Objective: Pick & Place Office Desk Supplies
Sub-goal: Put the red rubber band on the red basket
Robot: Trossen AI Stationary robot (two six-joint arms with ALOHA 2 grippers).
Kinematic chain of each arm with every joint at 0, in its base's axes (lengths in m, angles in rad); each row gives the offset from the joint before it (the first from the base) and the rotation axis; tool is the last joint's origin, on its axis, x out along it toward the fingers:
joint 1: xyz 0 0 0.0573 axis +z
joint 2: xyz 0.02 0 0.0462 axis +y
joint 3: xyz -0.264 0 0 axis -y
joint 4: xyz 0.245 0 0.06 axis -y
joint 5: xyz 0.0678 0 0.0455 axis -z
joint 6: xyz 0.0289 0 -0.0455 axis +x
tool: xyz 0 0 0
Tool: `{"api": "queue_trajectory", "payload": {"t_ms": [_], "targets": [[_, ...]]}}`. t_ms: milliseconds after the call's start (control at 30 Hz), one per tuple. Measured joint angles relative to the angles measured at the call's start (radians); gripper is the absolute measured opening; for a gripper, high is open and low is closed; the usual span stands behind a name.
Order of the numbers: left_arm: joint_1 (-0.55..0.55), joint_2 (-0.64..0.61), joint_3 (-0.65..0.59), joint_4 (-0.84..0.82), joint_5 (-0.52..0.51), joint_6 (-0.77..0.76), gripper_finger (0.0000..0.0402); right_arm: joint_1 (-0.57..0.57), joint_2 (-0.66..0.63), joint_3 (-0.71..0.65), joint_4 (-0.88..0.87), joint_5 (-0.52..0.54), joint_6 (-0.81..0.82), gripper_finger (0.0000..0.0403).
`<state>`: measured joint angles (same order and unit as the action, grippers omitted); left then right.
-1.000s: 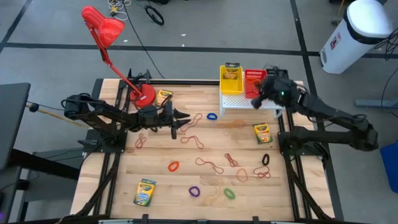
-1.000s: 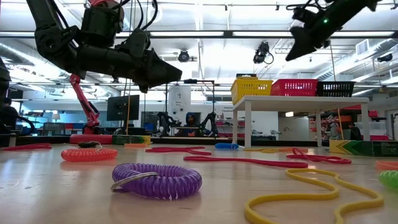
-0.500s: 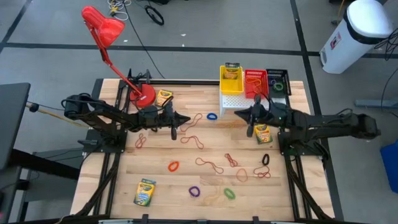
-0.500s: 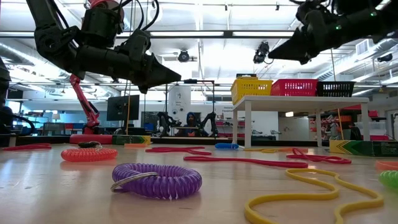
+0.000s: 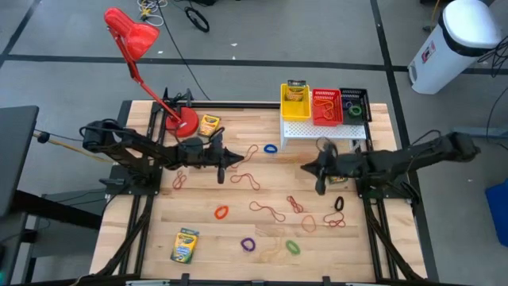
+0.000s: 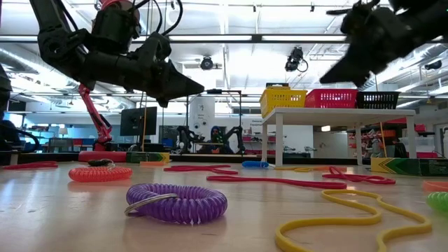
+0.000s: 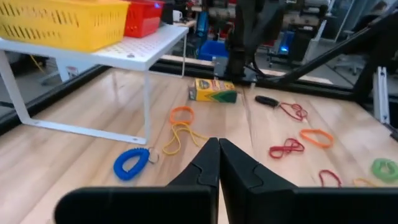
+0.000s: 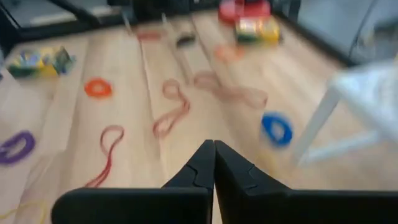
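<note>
My left gripper [image 5: 238, 157] hovers shut and holding nothing above the table's left-middle, its shut fingertips [image 7: 217, 143] pointing toward a blue coil loop [image 7: 131, 163] and a crayon box [image 7: 213, 91]. My right gripper [image 5: 305, 168] is shut on nothing too, hovering right of centre over rubber-band loops [image 8: 171, 117]. Yellow [image 5: 295, 103], red [image 5: 326, 107] and black [image 5: 355, 103] baskets stand on a white shelf [image 5: 317, 132] at the far right. Other crayon boxes lie at the far left [image 5: 209, 124] and near left [image 5: 185, 245].
A red desk lamp [image 5: 184, 121] stands at the far left on its round base. Loose loops in red, orange, purple, green and black are scattered over the table's middle and near part [image 5: 266, 210]. A purple coil [image 6: 176, 203] lies close to the near edge.
My left gripper has shut on nothing while staying in place. My right gripper has swung from above the baskets at the far right, down and toward the table's middle and near edge, staying shut.
</note>
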<state>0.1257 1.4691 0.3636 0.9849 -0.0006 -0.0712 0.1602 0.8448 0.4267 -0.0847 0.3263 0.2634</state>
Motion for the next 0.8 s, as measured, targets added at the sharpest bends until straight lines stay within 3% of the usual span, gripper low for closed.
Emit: {"api": "queue_trajectory", "payload": {"t_ms": [200, 400, 633, 800], "targets": [[-0.009, 0.064, 0.015, 0.04, -0.061, 0.011, 0.0018, 0.181, 0.195, 0.007, -0.019, 0.042, 0.275, 0.0024], [-0.008, 0.131, 0.064, 0.04, -0.059, 0.05, 0.0016, 0.282, 0.408, 0.077, -0.056, 0.078, 0.497, 0.0075], [-0.022, 0.173, 0.08, 0.038, -0.052, 0.099, 0.0012, 0.345, 0.637, 0.253, -0.228, 0.081, 0.53, 0.0152], [-0.053, 0.173, 0.079, 0.034, -0.052, 0.133, 0.0012, 0.346, 0.769, 0.34, -0.291, 0.073, 0.511, 0.0168]]}}
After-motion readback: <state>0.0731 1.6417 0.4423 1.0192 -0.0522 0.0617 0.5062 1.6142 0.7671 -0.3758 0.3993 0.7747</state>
